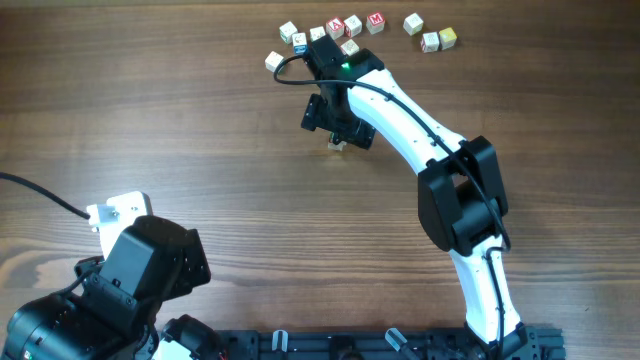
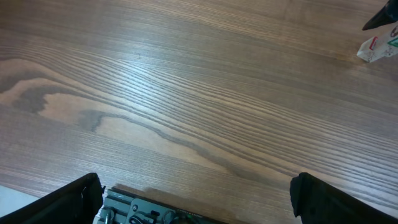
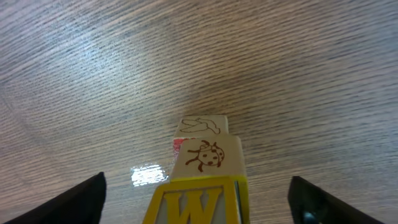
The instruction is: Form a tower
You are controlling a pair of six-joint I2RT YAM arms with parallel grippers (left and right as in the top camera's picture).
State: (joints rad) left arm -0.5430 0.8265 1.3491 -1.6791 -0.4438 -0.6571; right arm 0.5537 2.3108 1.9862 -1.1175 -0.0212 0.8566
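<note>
The tower [image 3: 205, 155] is a narrow stack of wooden cubes. Its top cube [image 3: 196, 202] has a yellow W, a ladybug drawing shows on the cube under it, and a third cube sits below. My right gripper [image 3: 199, 202] hangs over the stack, open, each finger well clear of the sides. In the overhead view the right gripper [image 1: 335, 118] covers most of the tower [image 1: 337, 146]. My left gripper [image 2: 199, 205] is open and empty over bare wood at the near left. A bit of the stack [image 2: 376, 50] shows at the top right of the left wrist view.
Several loose letter cubes lie scattered along the far edge, from a cream one [image 1: 273, 62] past red-marked ones [image 1: 353, 25] to a pair [image 1: 440, 40] on the right. The right arm [image 1: 455, 190] reaches across the table's right half. The left arm [image 1: 130, 280] sits at the near left corner.
</note>
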